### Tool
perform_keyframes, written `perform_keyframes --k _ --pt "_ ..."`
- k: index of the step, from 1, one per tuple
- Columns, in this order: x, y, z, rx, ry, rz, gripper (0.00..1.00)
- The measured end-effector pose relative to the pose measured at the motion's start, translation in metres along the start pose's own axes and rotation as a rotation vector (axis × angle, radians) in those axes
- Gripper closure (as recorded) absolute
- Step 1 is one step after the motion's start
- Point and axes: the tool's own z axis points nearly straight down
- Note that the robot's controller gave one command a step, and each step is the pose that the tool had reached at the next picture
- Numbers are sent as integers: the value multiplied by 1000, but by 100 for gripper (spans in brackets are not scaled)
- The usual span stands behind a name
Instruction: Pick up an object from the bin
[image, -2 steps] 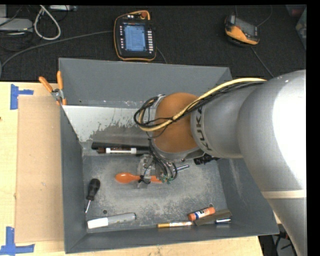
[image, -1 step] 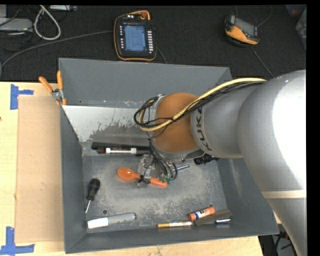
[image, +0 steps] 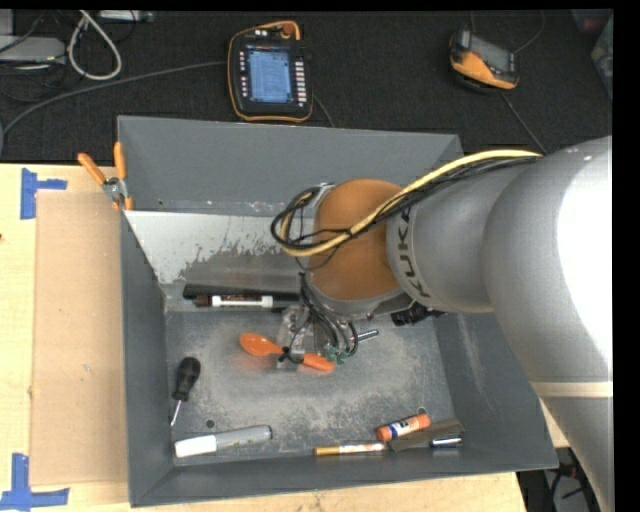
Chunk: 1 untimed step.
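Note:
My gripper (image: 297, 350) is low in the middle of the bin, under the arm's orange cover. It sits right on the middle of an orange plastic thing (image: 256, 346) that lies flat on the bin floor. A rounded end of that thing sticks out to the left of the gripper and a shorter orange end to the right. The part under the gripper is hidden. A black marker (image: 228, 298) lies along the back wall, just behind and to the left of the gripper.
A black-handled screwdriver (image: 183, 379) lies at the left. A grey marker (image: 222, 440) lies along the front wall. At the front right are a thin pen (image: 350, 451), an orange-and-white tube (image: 403, 428) and a dark stick (image: 438, 438).

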Motion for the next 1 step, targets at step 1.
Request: perform_keyframes --k 1 --pt "0 0 -6 -1 -1 1 100"
